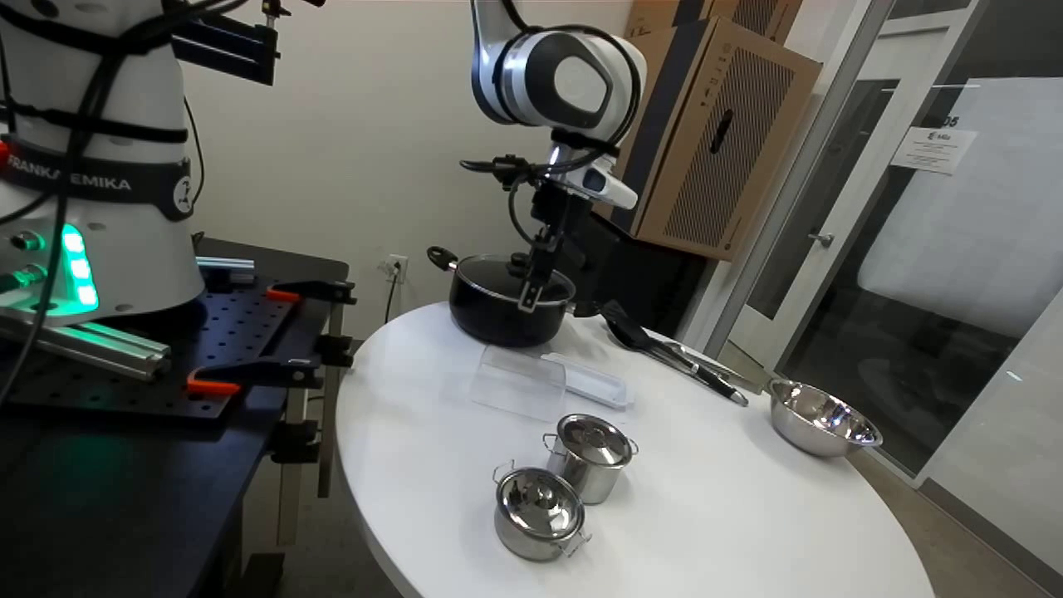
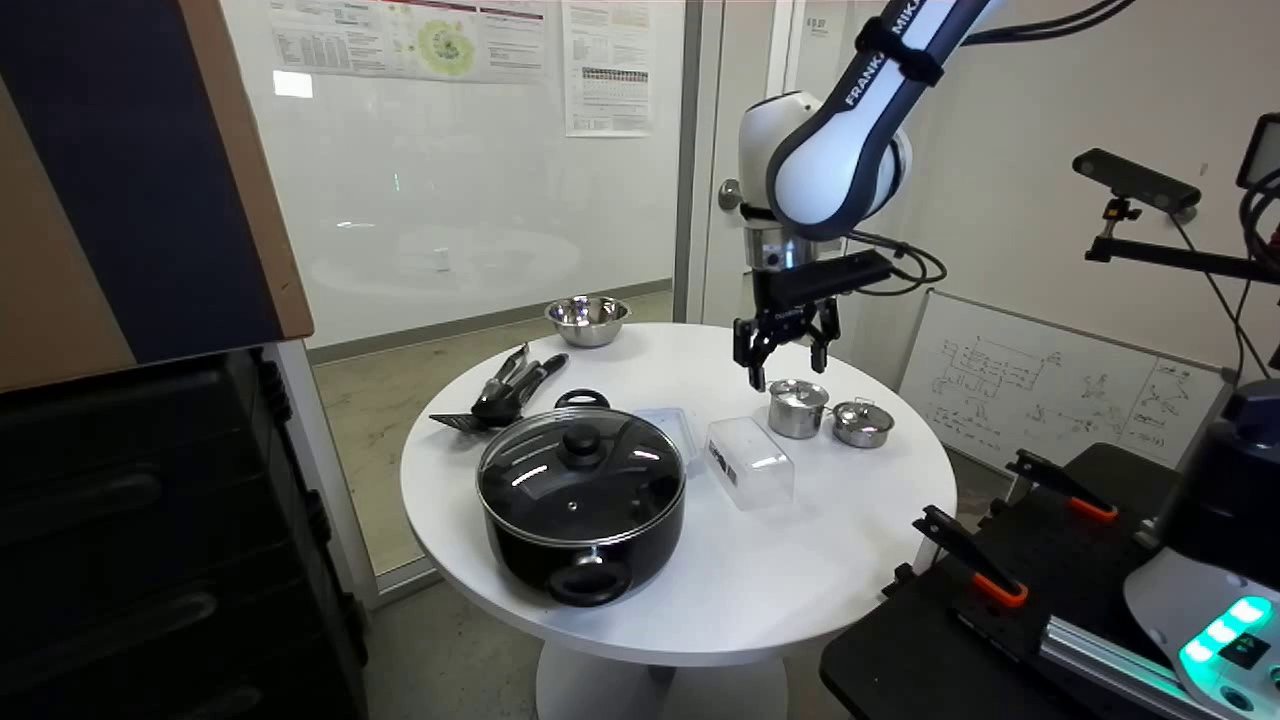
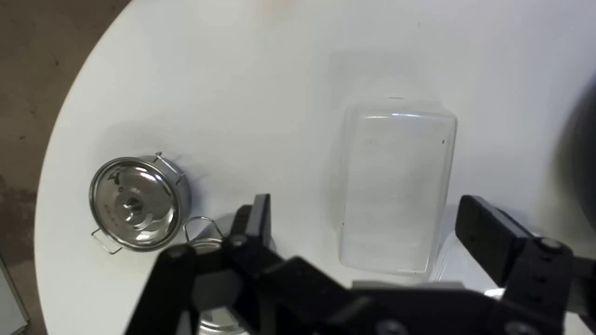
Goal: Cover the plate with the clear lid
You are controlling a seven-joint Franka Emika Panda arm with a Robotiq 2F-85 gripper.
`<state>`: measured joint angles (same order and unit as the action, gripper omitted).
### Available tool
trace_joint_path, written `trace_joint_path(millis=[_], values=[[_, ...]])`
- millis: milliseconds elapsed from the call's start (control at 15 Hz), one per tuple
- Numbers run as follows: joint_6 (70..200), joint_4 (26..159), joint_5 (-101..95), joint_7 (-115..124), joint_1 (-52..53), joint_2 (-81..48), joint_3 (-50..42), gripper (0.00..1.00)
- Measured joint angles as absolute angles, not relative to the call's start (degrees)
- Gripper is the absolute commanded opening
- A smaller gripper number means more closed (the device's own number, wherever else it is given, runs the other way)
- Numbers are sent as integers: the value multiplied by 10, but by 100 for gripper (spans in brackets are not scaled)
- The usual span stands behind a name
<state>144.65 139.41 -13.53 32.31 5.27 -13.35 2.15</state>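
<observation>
I note round white table [image 2: 800,570]: clear lid [image 3: 396,190] just beside rectangular plate [image 1: 591,384]; black lidded pot [image 1: 498,314] near; taller steel pot [image 1: 593,482] beside shorter steel pot [image 1: 531,540]; steel bowl [image 1: 814,438], black utensils [image 2: 498,405] near edge

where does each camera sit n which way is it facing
An exterior view: nearer the steel pots, facing the black pot and boxes; arm and base partly show.
An exterior view: nearer the black pot, facing the steel pots and bowl; arm and base partly show.
Wrist view: on the wrist, looking down at the clear lid; fingers in its lower half.
Both exterior views share the bowl, arm and base.
</observation>
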Motion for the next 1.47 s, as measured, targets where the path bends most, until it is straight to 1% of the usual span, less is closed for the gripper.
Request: trace_joint_path(millis=[333, 733, 1467], values=[[1493, 1372, -150, 347, 91, -206, -8, 100], [1559, 1350, -148, 346, 114, -264, -34, 100], [1591, 1320, -145, 339, 148, -315, -55, 100]])
